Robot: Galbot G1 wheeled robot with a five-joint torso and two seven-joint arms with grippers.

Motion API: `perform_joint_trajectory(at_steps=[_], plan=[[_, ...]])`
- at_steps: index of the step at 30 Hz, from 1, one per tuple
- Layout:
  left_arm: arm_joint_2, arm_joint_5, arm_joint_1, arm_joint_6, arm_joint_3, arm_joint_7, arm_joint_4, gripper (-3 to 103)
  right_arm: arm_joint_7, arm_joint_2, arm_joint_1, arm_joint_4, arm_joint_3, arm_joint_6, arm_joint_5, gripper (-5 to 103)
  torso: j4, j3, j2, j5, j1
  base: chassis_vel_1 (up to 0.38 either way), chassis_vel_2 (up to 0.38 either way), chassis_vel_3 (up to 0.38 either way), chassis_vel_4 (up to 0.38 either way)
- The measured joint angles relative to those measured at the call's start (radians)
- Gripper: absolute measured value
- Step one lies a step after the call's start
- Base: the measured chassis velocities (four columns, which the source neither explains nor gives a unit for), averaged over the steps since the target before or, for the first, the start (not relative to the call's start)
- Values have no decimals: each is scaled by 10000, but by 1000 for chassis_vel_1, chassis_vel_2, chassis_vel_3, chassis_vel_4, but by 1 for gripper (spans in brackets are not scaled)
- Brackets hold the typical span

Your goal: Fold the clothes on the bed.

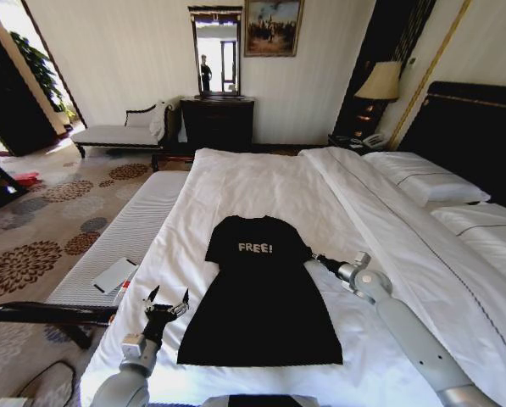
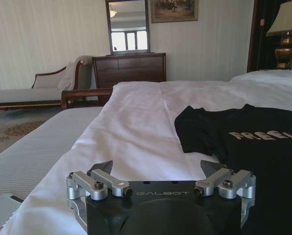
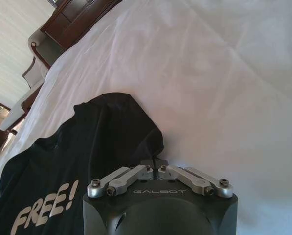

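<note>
Black soft-cotton T-shirt with white lettering (image 1: 261, 297) lies flat, centre-frame on white-sheeted bed (image 1: 261, 182); light, limp, best pinched at edges; right pincer (image 1: 318, 259) closed on sleeve, left pincer (image 1: 167, 307) wide, empty.

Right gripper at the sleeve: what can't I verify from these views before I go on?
- Right gripper: fingers look shut at the T-shirt sleeve edge, but its own body hides the tips, so whether fabric is pinched is unclear.
- T-shirt's far sleeve: in the left wrist view, cut off by the picture edge.
- Left gripper: open beside the shirt; its body hides the bed beneath.
</note>
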Motion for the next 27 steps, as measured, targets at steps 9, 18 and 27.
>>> perform_joint_trajectory(at_steps=[9, 18, 27], plan=[[-4, 15, 37, -40, -3, 7, -55, 100, -204, -480, 825, -598, -430, 310, -314, 0, 1, 0, 0, 1, 1, 0, 0, 0, 0], [-23, 76, 14, -56, 65, 23, -99, 100, -287, -894, 1149, -927, -376, 500, -470, 0, 0, 0, 0, 0, 1, 0, 0, 0, 0], [-11, 93, 40, -70, 80, 40, -163, 100, -351, -1135, 1498, -1239, -451, 529, -538, 0, 0, 0, 0, -1, 1, 0, 0, 0, 0]])
